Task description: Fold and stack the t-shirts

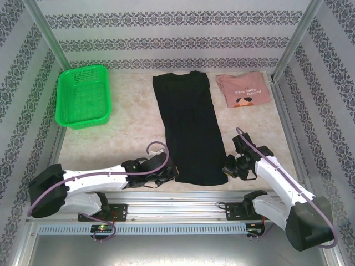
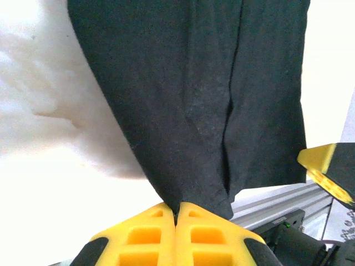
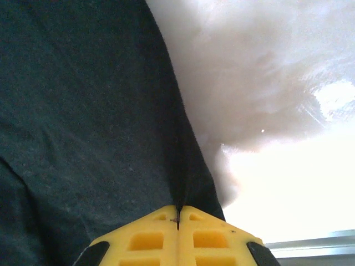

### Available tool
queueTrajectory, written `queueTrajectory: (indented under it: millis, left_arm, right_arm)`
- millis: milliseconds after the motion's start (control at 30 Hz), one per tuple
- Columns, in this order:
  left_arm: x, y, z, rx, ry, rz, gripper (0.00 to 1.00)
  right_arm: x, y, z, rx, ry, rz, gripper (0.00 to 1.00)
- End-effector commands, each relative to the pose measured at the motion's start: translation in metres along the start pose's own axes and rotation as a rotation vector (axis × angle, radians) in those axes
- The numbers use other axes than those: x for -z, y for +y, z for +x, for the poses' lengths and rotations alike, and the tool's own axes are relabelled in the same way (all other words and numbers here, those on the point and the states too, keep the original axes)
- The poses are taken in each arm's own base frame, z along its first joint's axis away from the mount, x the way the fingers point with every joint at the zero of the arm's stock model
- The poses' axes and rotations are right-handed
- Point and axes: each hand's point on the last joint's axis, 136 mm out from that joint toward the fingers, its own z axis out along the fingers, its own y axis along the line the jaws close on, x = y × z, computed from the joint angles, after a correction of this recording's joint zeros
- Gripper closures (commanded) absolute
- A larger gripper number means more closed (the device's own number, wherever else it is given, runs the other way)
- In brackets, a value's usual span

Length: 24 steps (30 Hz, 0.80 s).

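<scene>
A black t-shirt (image 1: 189, 127) lies flat down the middle of the table, folded into a long narrow strip with its collar at the far end. My left gripper (image 1: 170, 173) is shut on its near left corner, the cloth (image 2: 188, 111) pinched between the yellow fingers (image 2: 150, 233). At the near right corner my right gripper (image 1: 228, 168) is shut on the hem too, with black fabric (image 3: 89, 111) running into the closed fingers (image 3: 205, 233). A folded dusty-pink t-shirt (image 1: 243, 88) with a small dark graphic rests at the far right.
A green mesh basket (image 1: 84, 95) stands at the far left of the table. A metal rail (image 1: 183, 195) runs along the near edge, right behind both grippers. Patterned walls and metal posts close in the sides and back.
</scene>
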Motion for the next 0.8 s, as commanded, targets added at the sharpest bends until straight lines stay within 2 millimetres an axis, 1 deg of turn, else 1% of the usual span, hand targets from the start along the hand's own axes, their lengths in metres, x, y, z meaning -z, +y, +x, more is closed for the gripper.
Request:
queueTrajectory:
  millis: [0,133,367,433,533,600,767]
  left_arm:
    - [0.01,0.015,-0.001,0.007,-0.031,-0.052,1.0]
    - [0.018,0.015,-0.006,0.012,-0.054,-0.042,1.0]
    - [0.037,0.006,-0.021,0.022,-0.106,-0.011,1.0]
    - [0.041,0.005,-0.029,0.037,-0.123,0.007,1.0]
    - [0.051,0.0,-0.046,0.047,-0.151,0.026,1.0]
    - [0.055,-0.009,-0.058,0.041,-0.154,0.041,1.0]
    - [0.054,-0.033,-0.087,0.029,-0.143,0.073,1.0]
  right_arm:
    - [0.006,0.003,0.011,-0.001,0.031,-0.014,1.0]
    - [0.018,0.014,0.01,0.006,0.008,-0.057,1.0]
    - [0.053,0.052,-0.012,0.056,-0.069,-0.141,1.0]
    - [0.059,0.063,-0.02,0.066,-0.087,-0.159,1.0]
    - [0.065,0.08,-0.034,0.079,-0.103,-0.186,1.0]
    - [0.067,0.091,-0.043,0.09,-0.108,-0.194,1.0]
    - [0.067,0.112,-0.07,0.099,-0.132,-0.209,1.0]
